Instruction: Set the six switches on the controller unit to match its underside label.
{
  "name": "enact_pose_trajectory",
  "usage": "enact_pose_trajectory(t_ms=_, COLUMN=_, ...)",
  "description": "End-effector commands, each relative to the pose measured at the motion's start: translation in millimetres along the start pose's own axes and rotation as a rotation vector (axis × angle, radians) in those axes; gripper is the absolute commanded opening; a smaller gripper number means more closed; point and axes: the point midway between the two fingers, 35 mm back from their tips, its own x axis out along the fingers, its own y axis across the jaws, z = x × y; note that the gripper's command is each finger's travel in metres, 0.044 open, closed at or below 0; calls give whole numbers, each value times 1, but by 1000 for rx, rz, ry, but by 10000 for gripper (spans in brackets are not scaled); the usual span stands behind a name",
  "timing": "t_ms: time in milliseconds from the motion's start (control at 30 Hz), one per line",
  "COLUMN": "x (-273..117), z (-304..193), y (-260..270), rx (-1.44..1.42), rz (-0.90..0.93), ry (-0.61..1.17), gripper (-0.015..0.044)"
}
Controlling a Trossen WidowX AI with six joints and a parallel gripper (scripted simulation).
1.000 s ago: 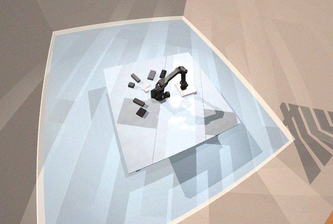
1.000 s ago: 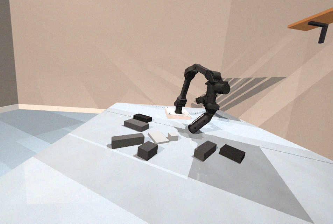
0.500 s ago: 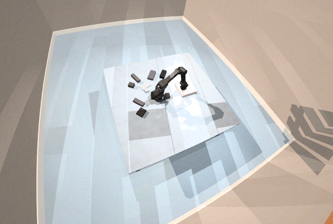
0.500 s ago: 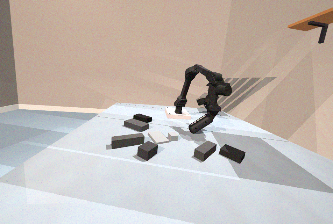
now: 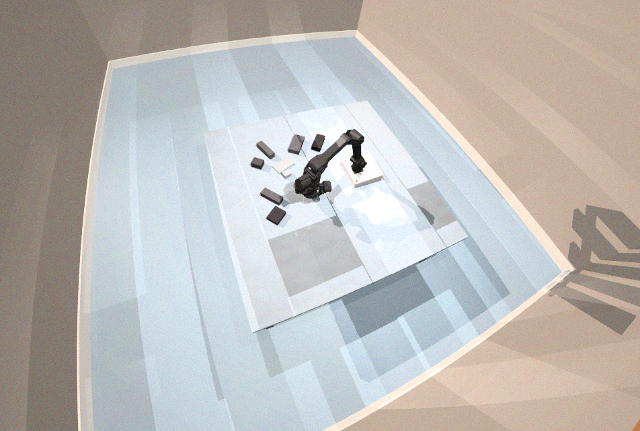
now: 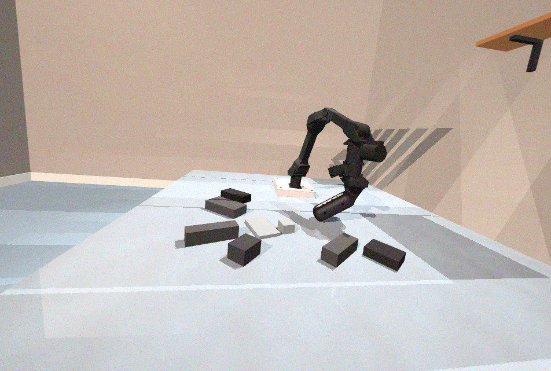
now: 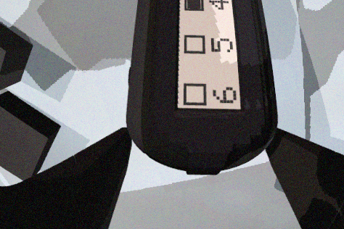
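Label reading, controller unit (image 6: 334,209) (image 7: 203,134) tilted above worktop (image 5: 320,255) (image 6: 267,313).
Hand (image 5: 310,192) (image 6: 354,197) (image 7: 202,134) pinching unit; 5, 6 empty, 4 filled. Suggest steady grip, whole label (image 7: 208,72) in wrist view before turning base-down.

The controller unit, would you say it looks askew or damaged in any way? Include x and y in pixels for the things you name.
The controller unit (image 6: 334,208) (image 7: 210,138) is tilted between the fingers (image 6: 355,194), label (image 6: 330,200) (image 7: 210,70) showing, instead of flat on its base; I see no damage.
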Motion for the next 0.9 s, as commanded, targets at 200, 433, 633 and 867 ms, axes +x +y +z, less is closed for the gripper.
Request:
enact_pose_trajectory(t_ms=200, x=13, z=-1, y=0, rx=10, rz=-15, ry=-18, gripper=338)
enact_pose_trajectory(t_ms=433, x=17, z=-4, y=0, rx=10, rz=-15, ry=-17, gripper=338)
enact_pose_trajectory(t_ms=633, x=21, z=-6, y=0, rx=10, rz=-15, ry=-17, gripper=338)
enact_pose_trajectory(t_ms=867, x=26, z=-9, y=0, rx=10, rz=-15, ry=-17, gripper=338)
